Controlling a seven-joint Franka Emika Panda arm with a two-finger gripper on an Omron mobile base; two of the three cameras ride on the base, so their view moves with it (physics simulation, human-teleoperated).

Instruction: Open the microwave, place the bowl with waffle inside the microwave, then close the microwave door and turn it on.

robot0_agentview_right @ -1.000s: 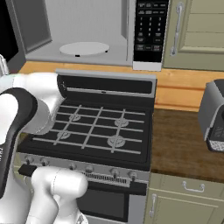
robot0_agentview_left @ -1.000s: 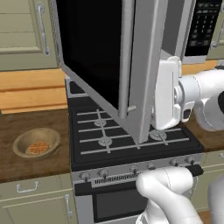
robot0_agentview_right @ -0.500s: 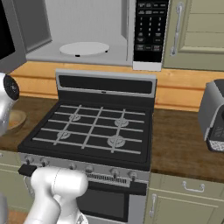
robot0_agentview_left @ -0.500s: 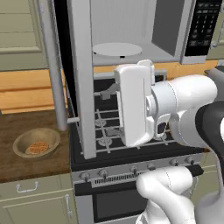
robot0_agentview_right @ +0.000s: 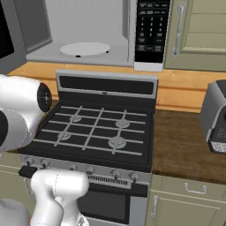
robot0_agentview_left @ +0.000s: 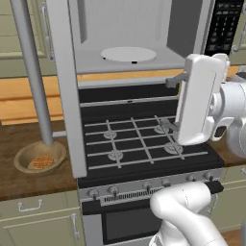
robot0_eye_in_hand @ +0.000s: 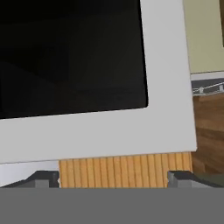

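The bowl [robot0_agentview_left: 40,157] with the waffle [robot0_agentview_left: 42,162] sits on the counter [robot0_agentview_left: 29,180] left of the stove [robot0_agentview_left: 144,144]. The microwave door [robot0_agentview_left: 67,86] stands swung wide. The gripper [robot0_eye_in_hand: 113,177] is spread wide, its 2 fingertips [robot0_eye_in_hand: 43,178] holding nothing, facing the door.

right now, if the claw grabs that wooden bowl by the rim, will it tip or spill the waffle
The bowl looks rigid, shallow and wide, so it probably stays stable if kept level. The waffle lies loose inside, so it could slide if tilted. A one-sided rim hold may sag.
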